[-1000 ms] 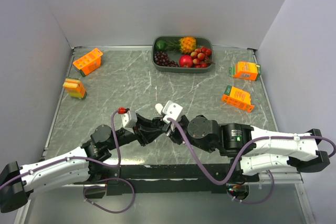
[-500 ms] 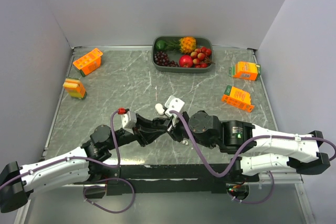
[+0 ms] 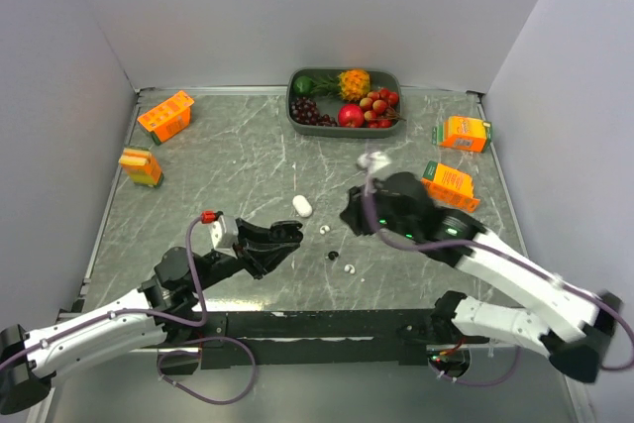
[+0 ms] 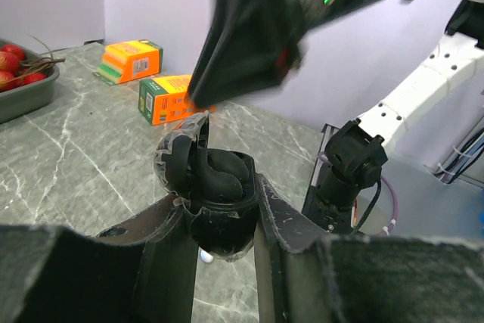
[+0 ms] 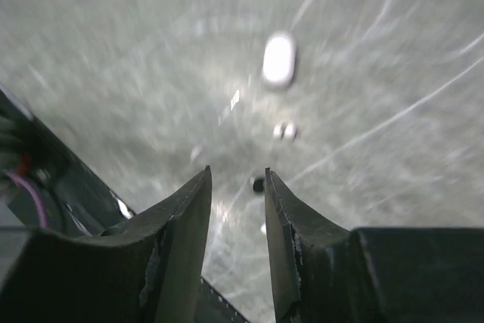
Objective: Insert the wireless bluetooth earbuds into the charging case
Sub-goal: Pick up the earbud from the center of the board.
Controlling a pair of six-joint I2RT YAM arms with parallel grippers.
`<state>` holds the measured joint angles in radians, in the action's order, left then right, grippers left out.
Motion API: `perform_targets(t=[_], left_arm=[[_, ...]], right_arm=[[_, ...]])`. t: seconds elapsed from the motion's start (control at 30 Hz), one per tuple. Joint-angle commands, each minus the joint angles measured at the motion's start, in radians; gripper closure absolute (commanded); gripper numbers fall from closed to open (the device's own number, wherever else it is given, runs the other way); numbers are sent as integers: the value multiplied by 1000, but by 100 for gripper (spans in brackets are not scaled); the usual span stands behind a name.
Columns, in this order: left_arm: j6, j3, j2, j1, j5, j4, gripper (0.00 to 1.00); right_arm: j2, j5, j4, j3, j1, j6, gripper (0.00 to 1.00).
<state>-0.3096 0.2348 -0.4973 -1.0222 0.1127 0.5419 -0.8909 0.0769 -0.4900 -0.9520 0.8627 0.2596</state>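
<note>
My left gripper (image 3: 280, 242) is shut on an open black charging case (image 4: 218, 200) and holds it well above the table, with its lid tipped back. A dark rounded shape lies inside it; I cannot tell whether it is a bud. My right gripper (image 3: 351, 217) is open and empty, raised above the table to the right of the case. Loose earbuds lie on the table between the arms: a pale one (image 3: 324, 230), a black one (image 3: 333, 256) and a white one (image 3: 349, 268). The blurred right wrist view shows the black bud (image 5: 259, 184) between my fingers and far below them.
A closed white oval case (image 3: 302, 206) lies beyond the buds and also shows in the right wrist view (image 5: 278, 59). A grey fruit tray (image 3: 294, 111) stands at the back. Orange cartons lie at the left (image 3: 165, 116), (image 3: 141, 166) and right (image 3: 464, 133), (image 3: 448, 183).
My right arm has moved away from the left gripper's case, down and to the right. My left gripper has drawn back slightly left with the case. The loose buds now show.
</note>
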Motion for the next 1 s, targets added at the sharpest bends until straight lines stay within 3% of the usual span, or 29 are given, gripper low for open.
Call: perform_targets(t=[0.0, 0.53, 0.97], left_arm=[[-13, -2, 42, 1, -33, -32, 99], [-25, -8, 69, -9, -31, -40, 99], [-19, -5, 62, -16, -54, -56, 99]], right_arm=[[-181, -172, 40, 90, -13, 55, 59], [-552, -157, 133, 111, -37, 55, 61], [-645, -131, 186, 124, -71, 55, 71]])
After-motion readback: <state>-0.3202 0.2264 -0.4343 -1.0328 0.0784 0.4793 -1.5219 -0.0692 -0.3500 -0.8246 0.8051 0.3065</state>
